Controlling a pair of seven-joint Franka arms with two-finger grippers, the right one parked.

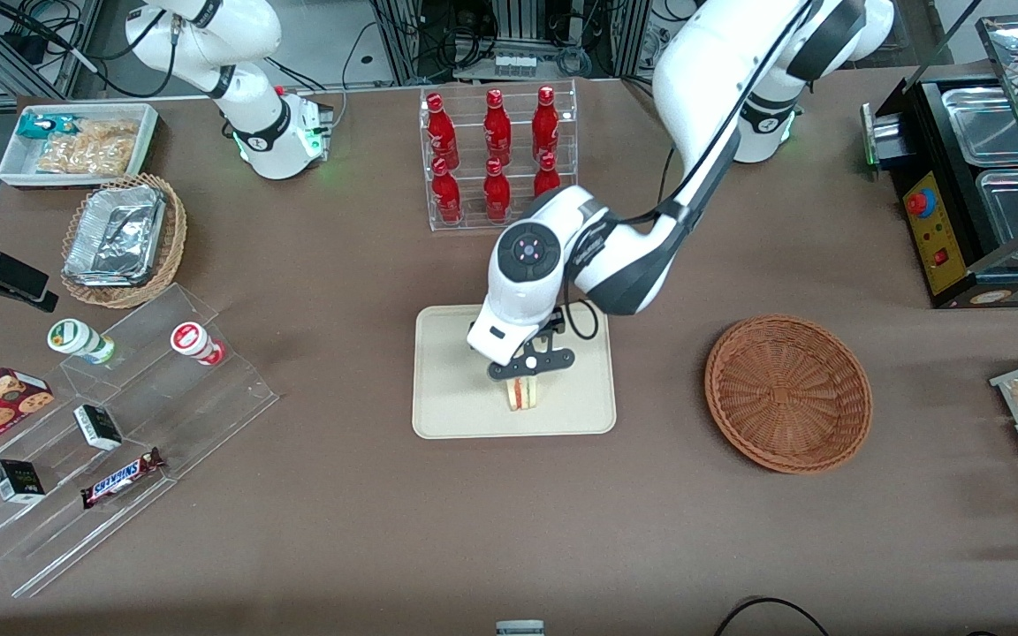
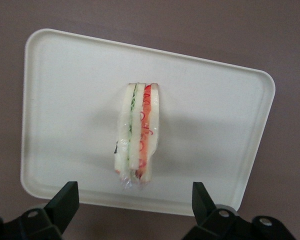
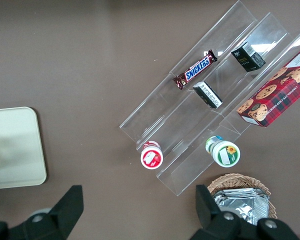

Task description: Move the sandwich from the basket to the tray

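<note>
Gripper spread wide, fingers clear of everything, gripping nothing, hovering right above the sandwich. That sandwich sits on the tray, standing on edge. The basket lies beside the tray, toward the working arm's end.

A brown cloth-covered table carries a flat cream rectangular tray directly below the left arm's gripper, whose fingers are spread apart, and a round reddish-brown woven wicker basket well apart from them.
</note>
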